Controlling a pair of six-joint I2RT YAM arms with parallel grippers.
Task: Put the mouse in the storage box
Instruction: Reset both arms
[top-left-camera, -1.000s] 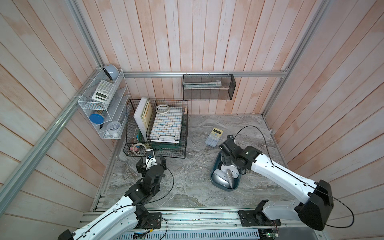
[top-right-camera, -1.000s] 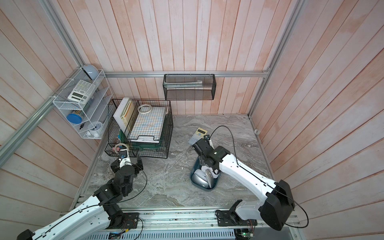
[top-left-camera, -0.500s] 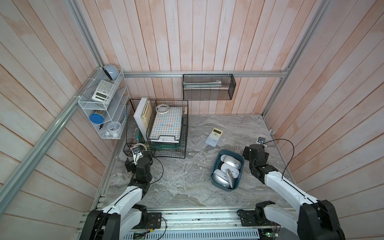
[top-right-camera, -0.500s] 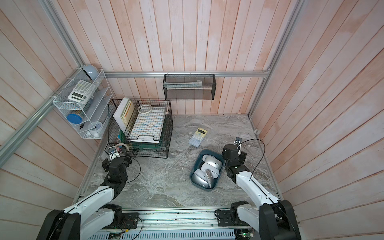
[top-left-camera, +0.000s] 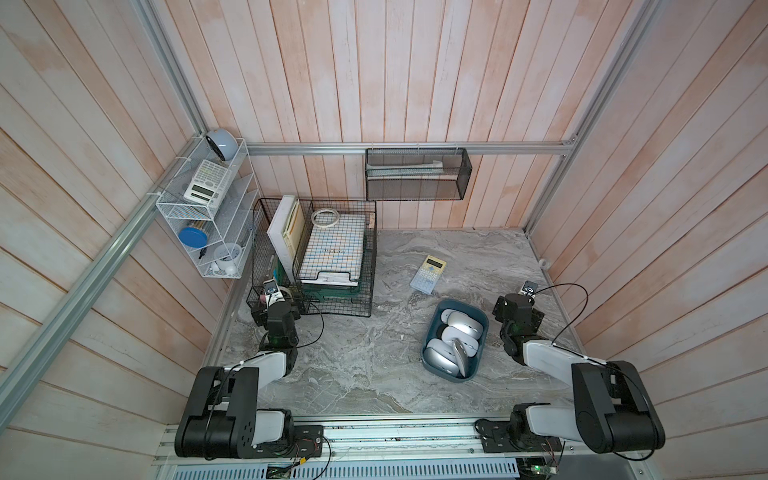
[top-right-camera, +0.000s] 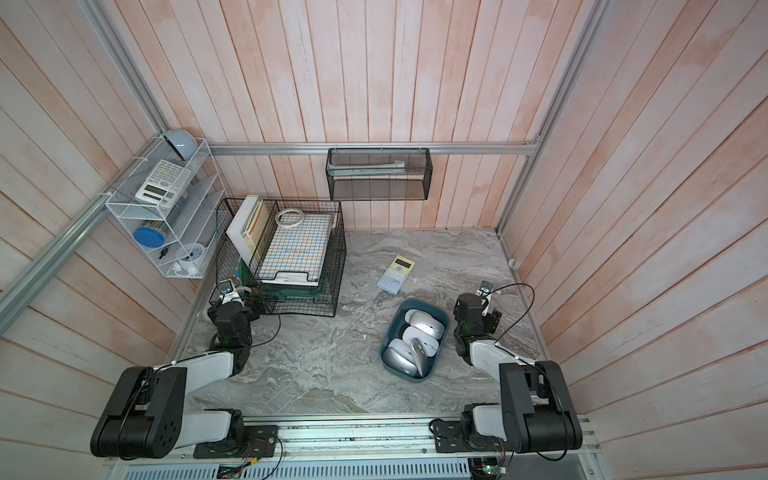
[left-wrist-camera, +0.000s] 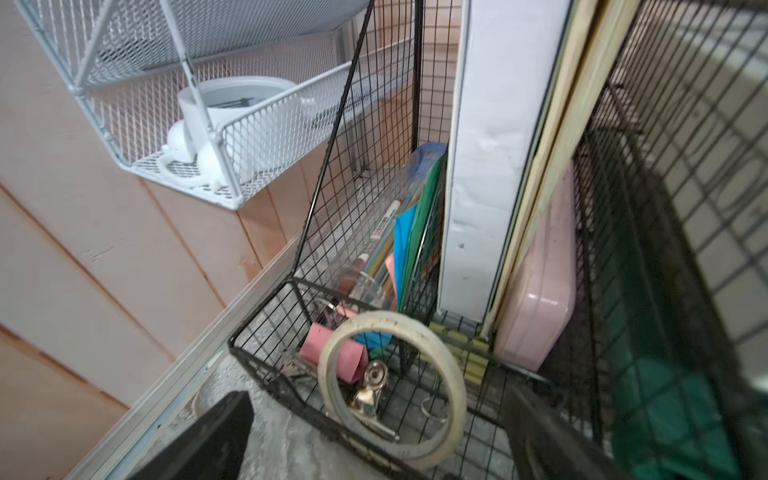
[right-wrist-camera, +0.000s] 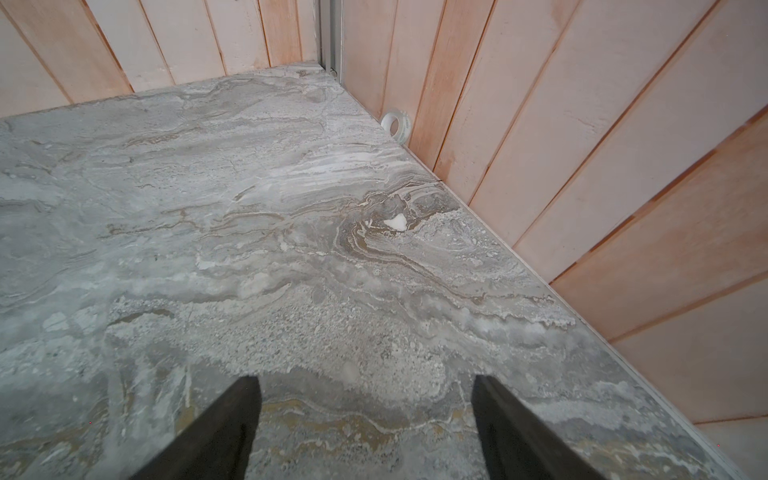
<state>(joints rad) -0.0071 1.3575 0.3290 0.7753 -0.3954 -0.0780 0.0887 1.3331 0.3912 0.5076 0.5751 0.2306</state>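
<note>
Over on the far left wall we've got a white wire shelf (top-left-camera: 183, 212) with a white calculator (top-left-camera: 207, 183) sitting up top. Right next to it, on the marble table (top-left-camera: 353, 353), is the black wire-grid basket (top-left-camera: 332, 309), stuffed with binders and papers. Our left gripper (left-wrist-camera: 378, 399) is parked right at the basket's front corner, jaws spread wide and nothing between them. From the left wrist view we're looking straight at a roll of tape (left-wrist-camera: 386, 321) leaning in the basket's low front section, with a pink note and a metal clip behind it. Moving toward the middle, a yellow-topped calculator (top-left-camera: 428, 274) lies flat on the table by itself. Just in front of it is the storage box (top-left-camera: 432, 332), the teal tub, and the mice (top-left-camera: 463, 325) are already inside. We see several silver ones packed together, and one of them (top-left-camera: 459, 353) is tipped up on its edge. Just to the right of the box, not touching it, our right gripper (right-wrist-camera: 365, 378) hangs over bare marble with its jaws apart and empty. Way off by the right wall a small clear tape roll (right-wrist-camera: 397, 124) leans against the boards.
</note>
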